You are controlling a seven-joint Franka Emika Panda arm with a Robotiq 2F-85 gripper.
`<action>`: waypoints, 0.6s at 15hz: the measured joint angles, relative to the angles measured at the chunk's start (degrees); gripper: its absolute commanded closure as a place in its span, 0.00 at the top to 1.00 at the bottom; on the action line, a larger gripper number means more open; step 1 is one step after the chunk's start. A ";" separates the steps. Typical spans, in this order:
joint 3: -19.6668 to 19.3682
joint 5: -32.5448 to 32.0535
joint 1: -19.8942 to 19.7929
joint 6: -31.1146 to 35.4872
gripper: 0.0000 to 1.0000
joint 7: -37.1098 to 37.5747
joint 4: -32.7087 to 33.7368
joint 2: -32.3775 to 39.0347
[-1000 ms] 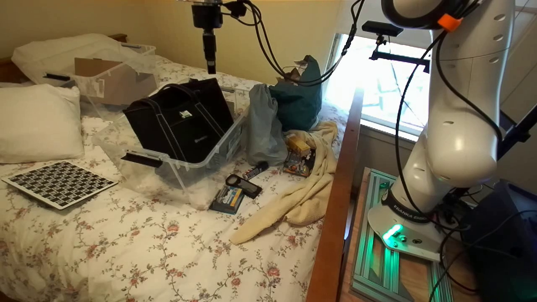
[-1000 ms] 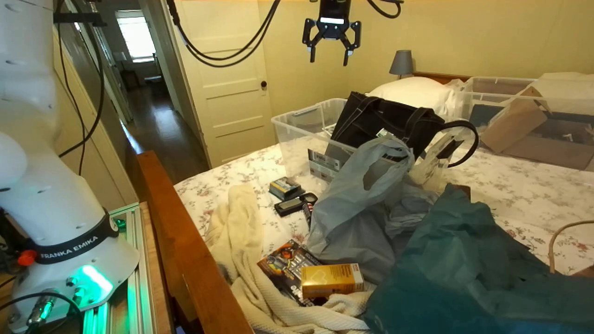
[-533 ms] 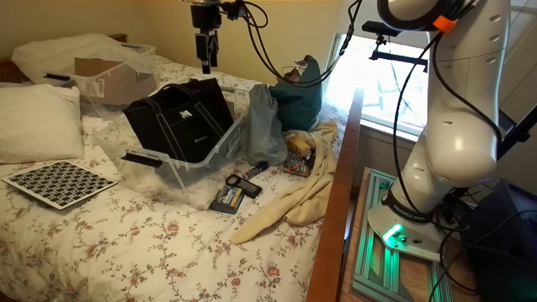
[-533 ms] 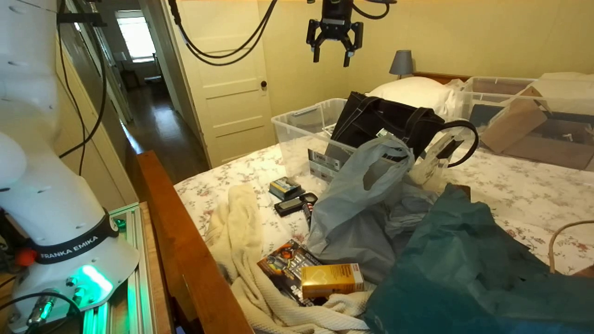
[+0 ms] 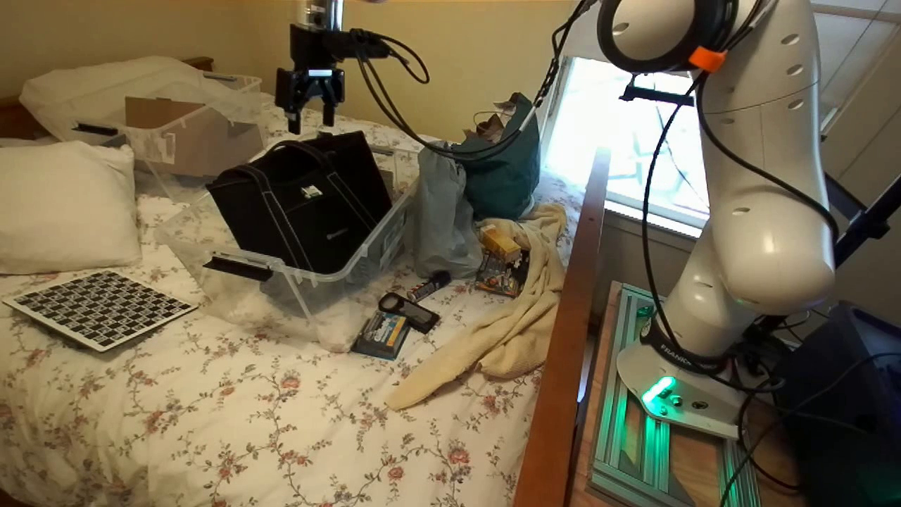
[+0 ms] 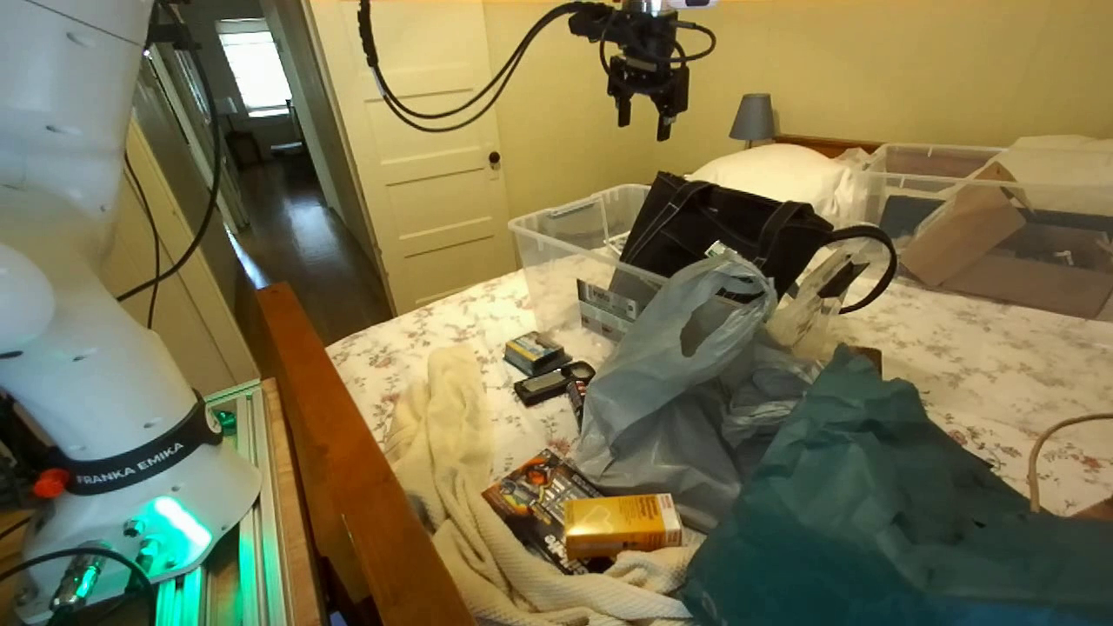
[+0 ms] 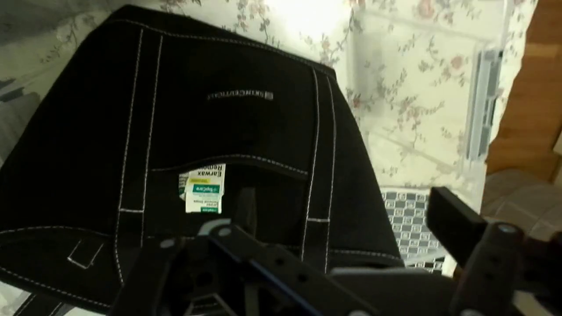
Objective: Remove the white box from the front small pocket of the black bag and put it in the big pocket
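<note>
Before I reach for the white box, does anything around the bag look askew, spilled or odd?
The black bag looks askew: it sits tilted in the clear bin instead of standing upright. The white box pokes out of the bag's front pocket, with no plain damage. I see no spill.

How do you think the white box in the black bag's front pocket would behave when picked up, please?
The white box shows flat printed faces and straight edges, so it is probably stiff card that could dent if squeezed hard. What shows of it is small beside the black bag, so it may be light.
</note>
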 measured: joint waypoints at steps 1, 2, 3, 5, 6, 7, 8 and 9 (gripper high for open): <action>-0.03 0.00 0.09 3.29 1.00 1.96 0.02 0.61; -0.17 -0.08 0.25 6.72 1.00 3.69 0.01 1.18; -0.44 -0.29 0.52 10.28 1.00 5.41 -0.01 1.76; -1.56 -1.70 1.41 16.43 1.00 8.32 -0.02 2.89; -2.12 -2.25 1.80 18.31 1.00 9.52 -0.03 3.38; -2.22 -2.30 1.86 18.71 1.00 9.70 -0.04 3.67; -2.21 -2.30 1.84 18.70 1.00 9.67 -0.04 3.76; -2.20 -2.30 1.80 18.70 1.00 9.65 -0.03 3.74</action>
